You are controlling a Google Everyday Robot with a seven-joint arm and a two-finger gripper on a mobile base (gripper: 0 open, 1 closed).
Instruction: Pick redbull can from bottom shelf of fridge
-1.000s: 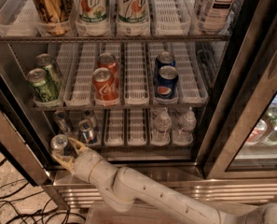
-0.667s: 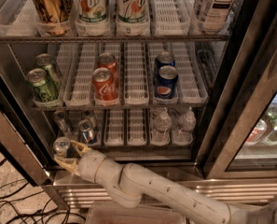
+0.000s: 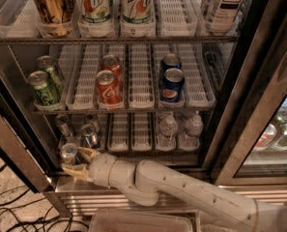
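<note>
My gripper [image 3: 71,160] is at the front left of the bottom shelf [image 3: 133,133] of the fridge [image 3: 239,124]. Its tan fingers [image 3: 86,153] are closed around a slim redbull can [image 3: 69,153], seen silver top up, at the shelf's front edge. The white arm reaches in from the lower right. More redbull cans stand behind it in the left lanes: one close by [image 3: 89,133], one further back left [image 3: 63,122], one at the back [image 3: 93,119].
Two water bottles [image 3: 168,129] [image 3: 193,126] stand on the bottom shelf's right side. The middle shelf holds green cans [image 3: 42,87], Coke cans [image 3: 107,88] and Pepsi cans [image 3: 173,83]. A steel sill [image 3: 181,190] lies below the arm. The dark door frame [image 3: 259,81] stands right. Cables [image 3: 12,211] lie on the floor at left.
The gripper and the redbull can between its fingers have shifted together slightly right and toward the front edge. The arm has drawn back a little.
</note>
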